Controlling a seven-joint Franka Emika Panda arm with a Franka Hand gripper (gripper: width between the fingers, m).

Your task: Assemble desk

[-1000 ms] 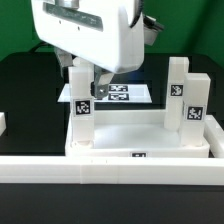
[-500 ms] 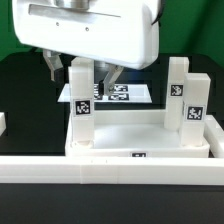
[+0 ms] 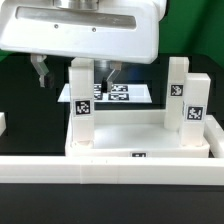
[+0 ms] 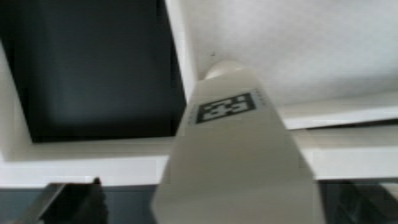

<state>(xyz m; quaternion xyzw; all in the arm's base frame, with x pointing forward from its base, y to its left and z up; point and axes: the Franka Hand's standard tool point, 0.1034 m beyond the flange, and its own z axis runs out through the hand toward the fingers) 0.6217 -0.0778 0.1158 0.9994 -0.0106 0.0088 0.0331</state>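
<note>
Pincer (image 3: 75,73) spread above upright leg (image 3: 80,100) | tabletop (image 3: 130,135) on black table (image 3: 25,85)

No words, brands or numbers can be read; only black-and-white square tags, on the leg blocks (image 3: 80,100), the tabletop (image 3: 140,140) near rim and the far marker board (image 3: 125,93)

A white leg block (image 4: 235,150) with a black-and-white tag (image 4: 224,106) stands between the spread pincer fingertips (image 4: 68,198), over the white tabletop (image 4: 302,50).
</note>
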